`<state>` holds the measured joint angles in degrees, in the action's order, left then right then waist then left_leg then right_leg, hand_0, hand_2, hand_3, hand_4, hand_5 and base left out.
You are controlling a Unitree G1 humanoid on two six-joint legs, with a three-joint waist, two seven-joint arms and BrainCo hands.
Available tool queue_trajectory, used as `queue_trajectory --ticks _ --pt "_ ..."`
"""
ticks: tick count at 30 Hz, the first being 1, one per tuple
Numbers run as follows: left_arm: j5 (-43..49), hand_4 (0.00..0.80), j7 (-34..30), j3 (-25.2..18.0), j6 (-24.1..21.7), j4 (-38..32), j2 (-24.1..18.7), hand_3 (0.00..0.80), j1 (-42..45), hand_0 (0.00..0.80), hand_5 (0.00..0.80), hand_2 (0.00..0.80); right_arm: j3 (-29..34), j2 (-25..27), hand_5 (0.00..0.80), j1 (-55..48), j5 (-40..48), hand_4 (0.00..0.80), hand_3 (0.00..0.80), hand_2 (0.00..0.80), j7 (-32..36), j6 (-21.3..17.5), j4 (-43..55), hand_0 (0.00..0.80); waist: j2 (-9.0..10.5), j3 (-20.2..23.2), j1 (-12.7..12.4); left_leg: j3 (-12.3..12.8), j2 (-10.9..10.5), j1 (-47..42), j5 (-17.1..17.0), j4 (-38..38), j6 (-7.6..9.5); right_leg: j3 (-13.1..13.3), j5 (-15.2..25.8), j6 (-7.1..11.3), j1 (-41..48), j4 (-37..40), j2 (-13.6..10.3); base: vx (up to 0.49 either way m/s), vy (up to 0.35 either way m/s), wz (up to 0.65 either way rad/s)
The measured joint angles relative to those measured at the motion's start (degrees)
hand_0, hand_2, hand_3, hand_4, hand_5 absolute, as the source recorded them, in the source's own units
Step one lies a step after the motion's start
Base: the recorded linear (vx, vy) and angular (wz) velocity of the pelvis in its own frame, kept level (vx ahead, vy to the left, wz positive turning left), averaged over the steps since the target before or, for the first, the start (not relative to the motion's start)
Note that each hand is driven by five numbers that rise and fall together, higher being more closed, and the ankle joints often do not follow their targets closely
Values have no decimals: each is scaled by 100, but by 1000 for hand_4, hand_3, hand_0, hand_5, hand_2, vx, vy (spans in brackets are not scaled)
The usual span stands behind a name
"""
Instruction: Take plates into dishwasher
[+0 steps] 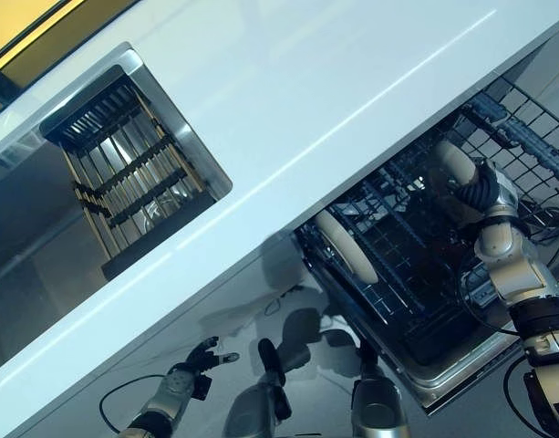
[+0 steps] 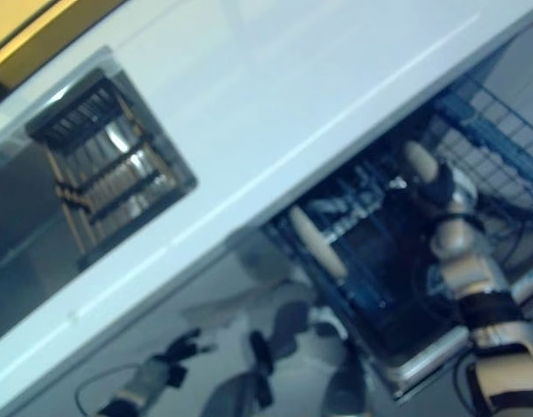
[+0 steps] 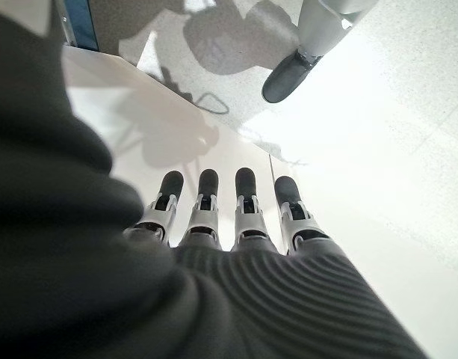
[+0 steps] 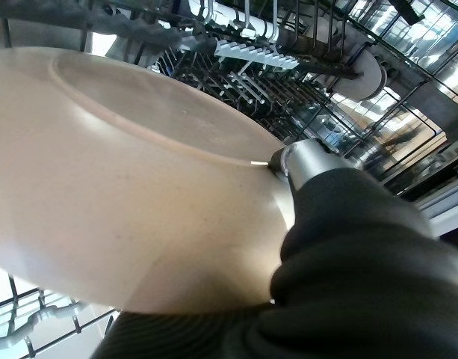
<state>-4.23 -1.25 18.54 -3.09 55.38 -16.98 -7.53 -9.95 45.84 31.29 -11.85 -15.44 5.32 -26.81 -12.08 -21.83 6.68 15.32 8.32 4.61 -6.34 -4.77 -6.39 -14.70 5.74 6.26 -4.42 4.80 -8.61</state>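
I have the right hand (image 1: 475,187) inside the open dishwasher's lower rack (image 1: 416,274), fingers clamped on a beige plate (image 4: 124,187) held over the dark tines. A second plate (image 1: 346,245) stands on edge in the rack, to the left. My left hand (image 1: 199,358) hangs low on the near left with its fingers straight, holding nothing.

The right hand (image 4: 341,224) grips a plate (image 4: 124,187) whose body hides most of its fingers. The dishwasher rack (image 1: 525,137) runs off past the right edge.
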Motion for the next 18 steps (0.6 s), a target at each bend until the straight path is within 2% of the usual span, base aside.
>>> queue_trajectory --ticks 7,13,15,18 --pt "11 0 -17 -2 38 -52 -2 0 -2 0 0 0 -3 -83 800 -11 0 800 800 800 3 21 -35 800 54 -26 3 -8 3 -33 -6 0 1 -7 2 -1 42 -1 4 4 1 0" --pt "22 0 -41 -4 73 -55 -19 0 -31 0 0 0 -149 -437 800 -377 1 800 800 800 128 185 -37 800 273 -49 -14 -29 13 -132 -12 0 0 -24 1 -4 152 0 11 30 0 2" --pt "28 0 -41 -3 121 -53 -25 0 -22 0 0 0 -154 -650 800 -520 4 800 800 800 52 213 -35 800 292 -55 -14 -30 10 -181 -12 -1 1 -27 1 -4 199 0 8 0 0 0" --pt "30 0 -40 -5 126 -56 -46 0 -23 0 0 0 -135 -680 800 -532 9 800 800 800 53 225 -36 800 295 -54 -17 -32 24 -196 -21 -1 -1 -26 3 -6 214 1 19 0 0 0"
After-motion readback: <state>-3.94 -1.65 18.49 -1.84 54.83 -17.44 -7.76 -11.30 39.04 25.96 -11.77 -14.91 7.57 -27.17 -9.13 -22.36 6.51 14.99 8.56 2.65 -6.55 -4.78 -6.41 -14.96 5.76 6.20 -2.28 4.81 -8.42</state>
